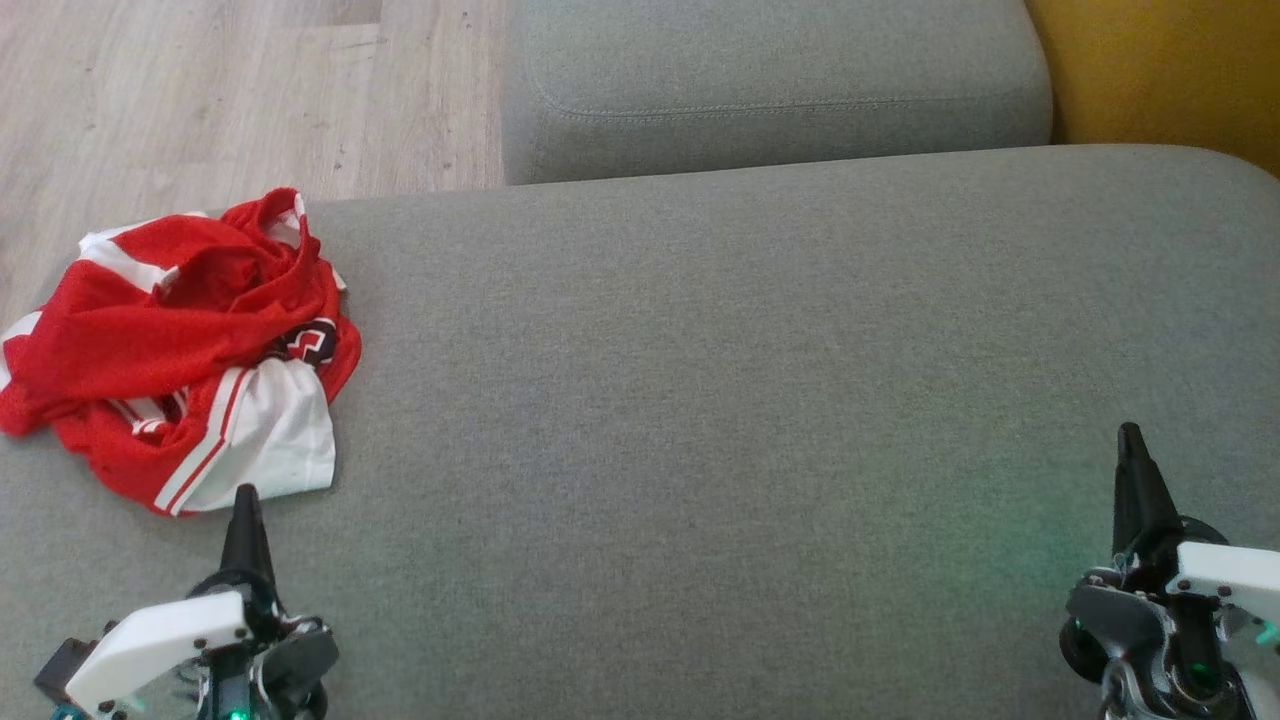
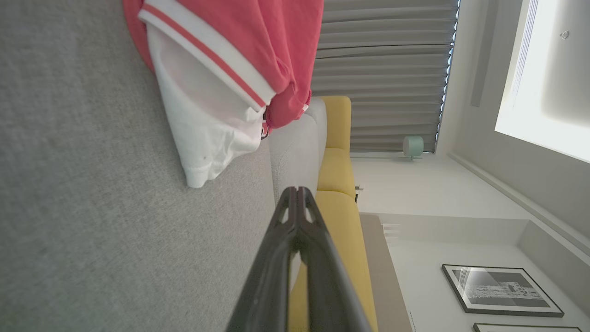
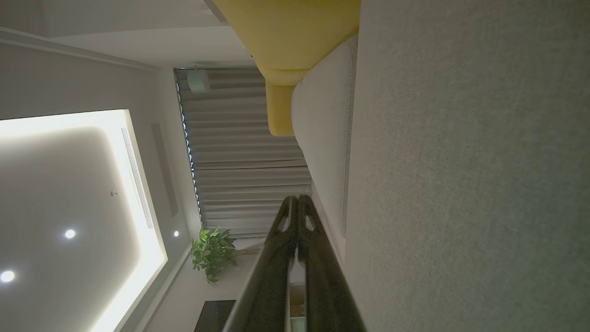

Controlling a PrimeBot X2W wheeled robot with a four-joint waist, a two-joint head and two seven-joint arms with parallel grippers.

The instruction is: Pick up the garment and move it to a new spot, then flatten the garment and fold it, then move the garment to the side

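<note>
Left gripper [image 1: 246, 497] and right gripper [image 1: 1130, 438] sit closed and empty — a shallow grab could drag the crumpled garment [image 1: 170, 340] off the sofa seat's [image 1: 700, 400] left edge.

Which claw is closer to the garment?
The left claw: its tip is just short of the garment at its white edge, while the right claw sits far across the grey cushion.

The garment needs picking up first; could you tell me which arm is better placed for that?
The left: the left gripper sits just short of the crumpled garment, while the right gripper is far across the grey cushion.
</note>
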